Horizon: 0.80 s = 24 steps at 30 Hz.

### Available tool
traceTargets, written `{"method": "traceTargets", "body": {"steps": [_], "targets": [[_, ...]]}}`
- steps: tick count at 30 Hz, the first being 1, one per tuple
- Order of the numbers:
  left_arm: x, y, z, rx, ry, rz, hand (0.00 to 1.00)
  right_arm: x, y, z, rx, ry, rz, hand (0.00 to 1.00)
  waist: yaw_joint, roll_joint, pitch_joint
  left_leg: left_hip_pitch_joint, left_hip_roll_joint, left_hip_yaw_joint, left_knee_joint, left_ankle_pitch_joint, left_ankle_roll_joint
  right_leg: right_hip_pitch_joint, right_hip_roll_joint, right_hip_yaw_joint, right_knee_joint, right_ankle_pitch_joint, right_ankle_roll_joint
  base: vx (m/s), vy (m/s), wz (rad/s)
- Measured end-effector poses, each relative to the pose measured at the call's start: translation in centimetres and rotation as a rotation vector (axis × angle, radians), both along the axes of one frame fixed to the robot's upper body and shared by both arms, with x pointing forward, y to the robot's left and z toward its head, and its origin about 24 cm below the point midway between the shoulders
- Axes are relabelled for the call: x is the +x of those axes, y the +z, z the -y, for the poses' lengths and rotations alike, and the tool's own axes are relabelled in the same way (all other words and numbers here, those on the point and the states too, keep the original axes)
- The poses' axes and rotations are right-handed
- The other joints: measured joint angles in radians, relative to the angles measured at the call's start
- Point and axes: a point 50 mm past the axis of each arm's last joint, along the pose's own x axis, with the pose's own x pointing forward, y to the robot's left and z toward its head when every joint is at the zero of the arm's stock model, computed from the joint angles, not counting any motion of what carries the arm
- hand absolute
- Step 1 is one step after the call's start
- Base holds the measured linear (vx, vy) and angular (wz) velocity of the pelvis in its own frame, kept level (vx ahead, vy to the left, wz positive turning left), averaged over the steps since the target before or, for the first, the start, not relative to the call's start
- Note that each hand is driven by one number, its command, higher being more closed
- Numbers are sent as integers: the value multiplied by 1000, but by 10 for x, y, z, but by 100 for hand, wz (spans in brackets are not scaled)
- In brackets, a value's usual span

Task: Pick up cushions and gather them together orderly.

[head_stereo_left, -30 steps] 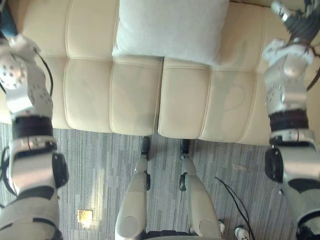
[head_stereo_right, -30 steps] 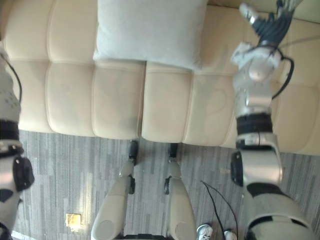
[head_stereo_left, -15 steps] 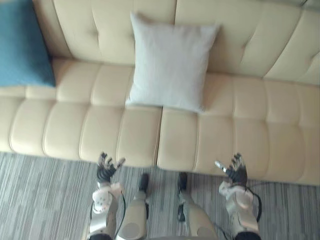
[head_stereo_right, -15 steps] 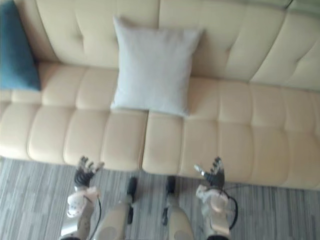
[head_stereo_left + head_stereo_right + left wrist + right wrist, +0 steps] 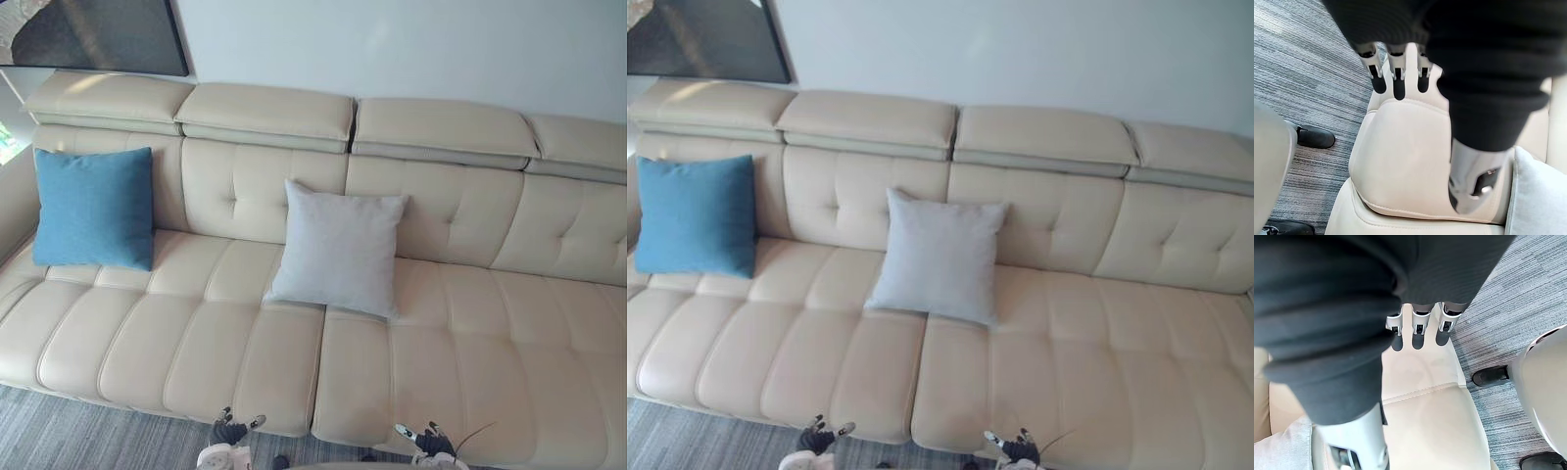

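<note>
Your view lifted since before to the whole sofa (image 5: 460, 352), blue cushion (image 5: 94, 208) far left, grey cushion (image 5: 340, 249) centre, left hand (image 5: 231, 431) and right hand (image 5: 428, 443) low, fingers spread, empty

**Silver hands under dark ribbed covers**

The left hand (image 5: 1422, 63) is wearing a black ribbed cover (image 5: 1484, 73) over its back and wrist. Its fingers (image 5: 1396, 61) are showing silver metal with small dark slots and are ending in rounded black tips (image 5: 1396, 89). Its thumb (image 5: 1474, 181) is showing as a thick silver-grey piece with a dark recess. The right hand (image 5: 1419, 320) is looking the same: a black ribbed cover (image 5: 1327, 298), silver fingers (image 5: 1445, 318) with black tips (image 5: 1418, 340), and a silver-grey thumb (image 5: 1354, 445).
</note>
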Motion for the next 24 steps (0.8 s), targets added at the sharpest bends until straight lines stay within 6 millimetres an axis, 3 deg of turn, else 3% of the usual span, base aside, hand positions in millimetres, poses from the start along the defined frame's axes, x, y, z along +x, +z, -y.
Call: {"method": "traceTargets", "body": {"steps": [4, 11, 16, 21, 23, 24], "targets": [[-1, 0, -1, -2, 14, -1, 0, 0, 0, 0, 0, 0, -1, 0, 0, 0, 0, 5, 1, 5, 3, -5, 0, 4, 0, 4, 1, 0, 0, 0, 0, -4], [-20, -6, -5, -15, 91, -59, 0, -2, -2, -7, -3, 41, -35, 0, -2, 7, 11, 72, 7, 71, 30, -44, 4, 43, 0, 57, 36, -9, 2, -25, 15, -26], [-25, -7, -6, -31, 143, -69, 0, 1, -1, -11, -52, 154, -64, 0, 0, -1, 28, 111, 28, 241, 95, -115, 8, 52, -3, 127, 72, -11, 3, -85, 32, -49], [-9, -2, -12, -12, 128, -34, 0, 17, 2, -20, -70, 247, -41, 0, 3, -24, 60, 30, 39, 313, 214, -145, 18, -43, -13, 133, 149, -8, 7, -106, 24, -34], [-1, 0, -15, -4, 122, -18, 0, 30, 5, -26, -64, 263, -10, 0, 5, -16, 97, -25, 66, 351, 268, -148, 29, -96, -6, 134, 180, 20, 14, -149, -8, -37], [3, 0, -14, -10, 125, -15, 0, 37, 8, -27, -68, 280, 4, 0, 9, -16, 109, -37, 88, 368, 280, -145, 33, -161, -19, 88, 413, -70, -38, -70, -4, -22]]}}
